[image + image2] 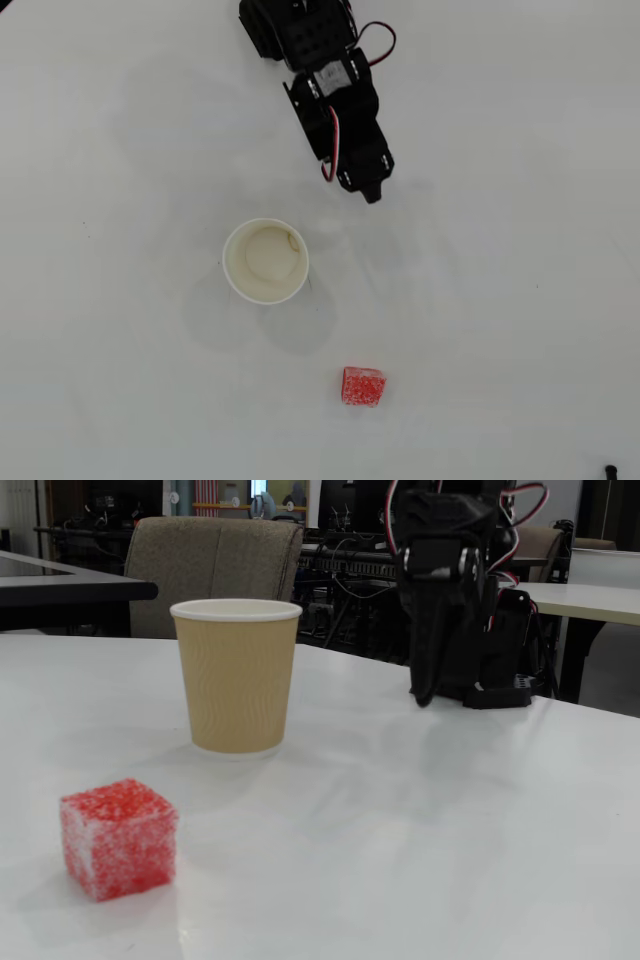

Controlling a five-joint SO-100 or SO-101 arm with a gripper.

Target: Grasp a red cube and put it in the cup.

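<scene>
The red cube (363,386) has a speckled, whitish-flecked surface and lies alone on the white table, below and right of the cup in the overhead view; in the fixed view it (118,838) is at the front left. The cup (265,261) stands upright and empty; in the fixed view it (236,675) has a tan ribbed wall and a white rim. My black gripper (372,196) points down at the table with its jaws together and empty, up and right of the cup and far from the cube. In the fixed view it (424,695) hangs at the back right.
The white table (520,300) stretches around everything. A small black thing (610,470) sits at the overhead view's bottom right corner. In the fixed view, a chair (215,550), other tables and cables stand behind the table.
</scene>
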